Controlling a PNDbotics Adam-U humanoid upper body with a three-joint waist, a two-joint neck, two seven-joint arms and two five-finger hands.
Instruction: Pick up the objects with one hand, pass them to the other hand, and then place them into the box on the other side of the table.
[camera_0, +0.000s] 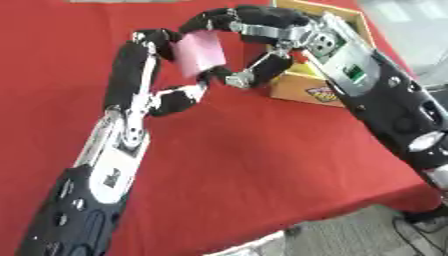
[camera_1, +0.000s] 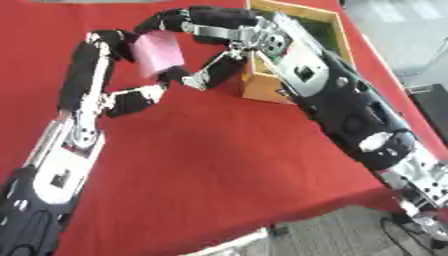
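Both hands meet above the red table (camera_0: 262, 165), up near its far middle part. Between them sits a pink block (camera_0: 199, 51), flat-faced and matte, roughly rectangular with soft edges. The left hand (camera_0: 140, 75) reaches up from the lower left, its long black fingers curled over the block's left and top side and its thumb coming in under it. The right hand (camera_1: 229, 30) comes in from the right, fingers arched over the block's top edge and thumb touching its lower corner (so both hands are pinching the same block, held clear of the cloth).

Just behind and beside the right hand stands the box (camera_1: 331, 22), a yellow-brown open-topped carton with a dark inside and a printed front, close to the table's right edge. The red cloth is smooth and plain; the widest bare stretch lies in the middle and toward the near edge, where grey floor (camera_0: 367, 235) begins at the lower right.
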